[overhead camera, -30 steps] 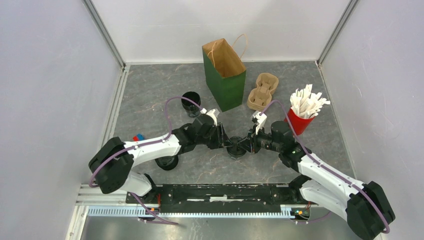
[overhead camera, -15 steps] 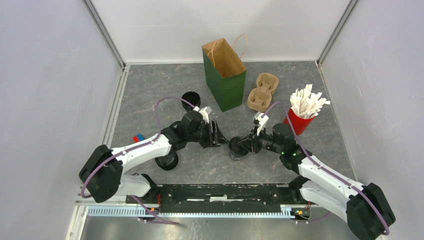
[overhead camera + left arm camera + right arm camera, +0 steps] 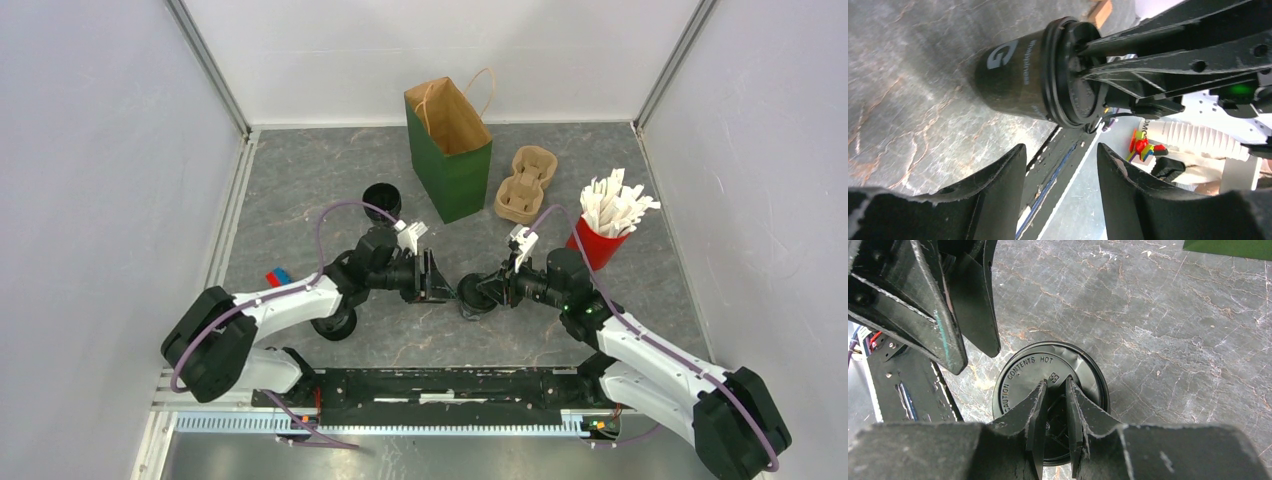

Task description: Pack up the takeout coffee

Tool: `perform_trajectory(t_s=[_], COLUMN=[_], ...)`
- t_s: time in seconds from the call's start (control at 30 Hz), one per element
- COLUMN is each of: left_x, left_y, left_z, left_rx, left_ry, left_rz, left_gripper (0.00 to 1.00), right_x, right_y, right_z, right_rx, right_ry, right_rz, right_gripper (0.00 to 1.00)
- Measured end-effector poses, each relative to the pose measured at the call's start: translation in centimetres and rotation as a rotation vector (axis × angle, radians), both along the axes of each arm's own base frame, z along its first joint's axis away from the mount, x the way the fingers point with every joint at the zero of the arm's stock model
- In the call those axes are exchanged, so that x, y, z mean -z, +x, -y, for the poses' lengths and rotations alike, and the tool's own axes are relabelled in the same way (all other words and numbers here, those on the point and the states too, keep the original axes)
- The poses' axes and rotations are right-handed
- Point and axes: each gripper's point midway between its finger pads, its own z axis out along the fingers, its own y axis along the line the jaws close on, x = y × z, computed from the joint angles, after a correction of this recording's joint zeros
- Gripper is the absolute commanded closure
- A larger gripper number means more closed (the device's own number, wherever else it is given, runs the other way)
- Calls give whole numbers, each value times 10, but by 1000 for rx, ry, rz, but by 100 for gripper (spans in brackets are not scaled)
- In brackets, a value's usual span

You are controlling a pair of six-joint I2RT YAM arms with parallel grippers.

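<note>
1. Coffee cup (image 3: 474, 298) stands upright on the grey table (image 3: 300, 180), directly between the two sets of jaws. Black body, black lid (image 3: 1023, 372) on; the lid reads "CAUTION CONTENTS HOT".
2. Right gripper (image 3: 1054, 390): jaws clenched to a narrow slit, tips down on the middle of the lid, pinching a raised part of it. What lies inside the slit is too dark to make out.
3. Left gripper (image 3: 437, 280): jaws released, spread wide, holding nothing. The cup sits just ahead of their tips, apart from both fingers (image 3: 993, 200). From the left wrist, the cup's side and lid rim face straight into the gap.
4. Second black cup (image 3: 381, 203) is behind the left jaws, well apart from them.
5. Third black cup (image 3: 336, 323) is back along the left arm, partly hidden beneath it.
6. Green paper bag (image 3: 450, 150) stands open, beyond both sets of jaws.
7. Pulp carrier (image 3: 525, 185) lies just right of the bag.
8. Red cup (image 3: 598, 245) of white packets is behind the right jaws, near that arm's wrist.
</note>
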Motion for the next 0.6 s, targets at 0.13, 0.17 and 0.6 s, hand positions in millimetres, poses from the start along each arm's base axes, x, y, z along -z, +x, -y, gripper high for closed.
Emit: perform_trajectory(t_s=[0.13,0.17,0.6], left_x=[-8,-9,18], left_y=[2,3,6], left_z=[5,7,15], left_rx=[18,20,38], left_ry=[-44,-51,-38], left_rz=[33,38,-15], left_gripper=[40,40,47], right_x=[0,0,2], right_y=[0,0,-1], right_z=[-1,-1,-1], right_rx=[-4,-5,-6], right_ry=[5,6,22], right_rz=[4,4,13], right_gripper=[73,73,72])
